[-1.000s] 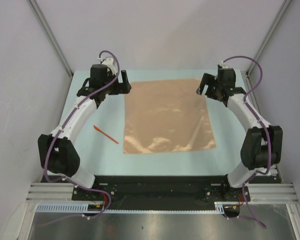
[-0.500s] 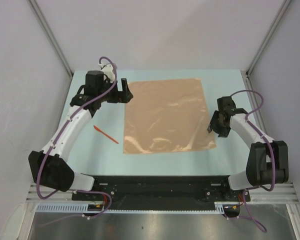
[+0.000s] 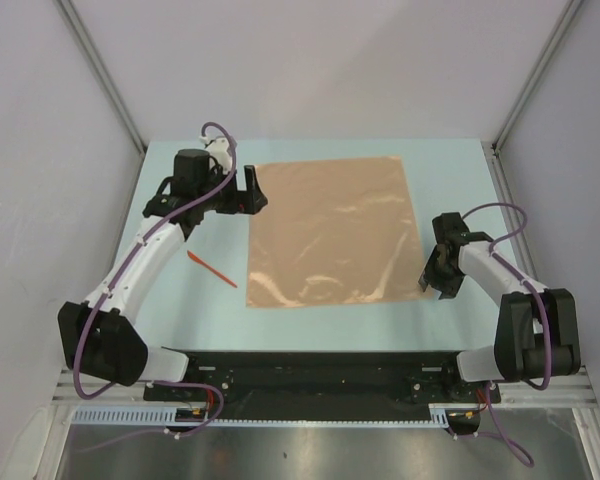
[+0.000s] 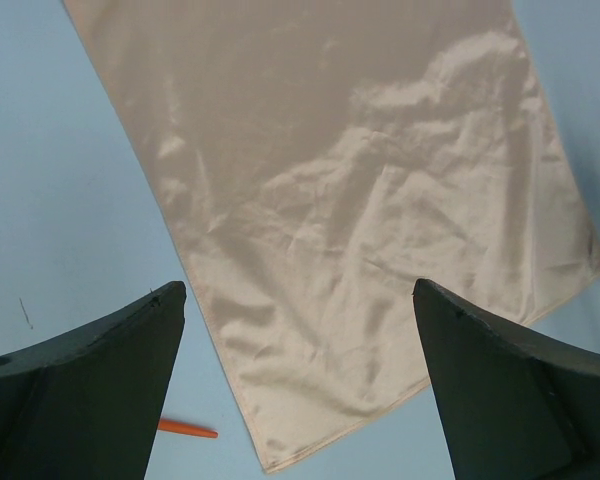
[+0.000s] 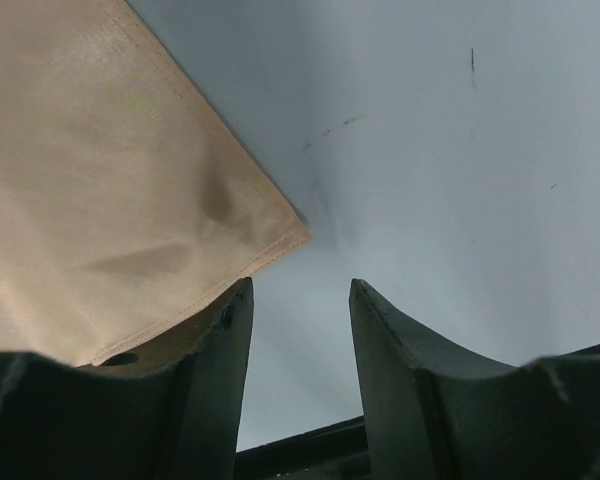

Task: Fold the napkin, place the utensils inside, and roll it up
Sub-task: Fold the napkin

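The pale blue table (image 3: 450, 170) carries everything. The napkin (image 3: 330, 235) is the biggest thing on it: a peach-orange cloth lying flat and open, not yet folded, with soft wrinkles and a light shine in its middle. It lies between my two arms.

My left gripper (image 3: 252, 190) is high over the cloth's left edge, its fingers spread as wide as they go and holding nothing. From my left wrist I look down on the cloth between them. I judge that it is waiting there while my right gripper goes for its corner.

My right gripper (image 3: 426, 273) is low at the near right corner. Its fingers are partly drawn together, with bare table in the gap and no cloth pinched. The corner lies just beside one finger, which seems to cover the hem a little. To me this looks like the approach to a grasp.

The utensil (image 3: 212, 269), a thin orange-red stick, lies on the table apart from the cloth, on the near side of my left gripper, untouched.
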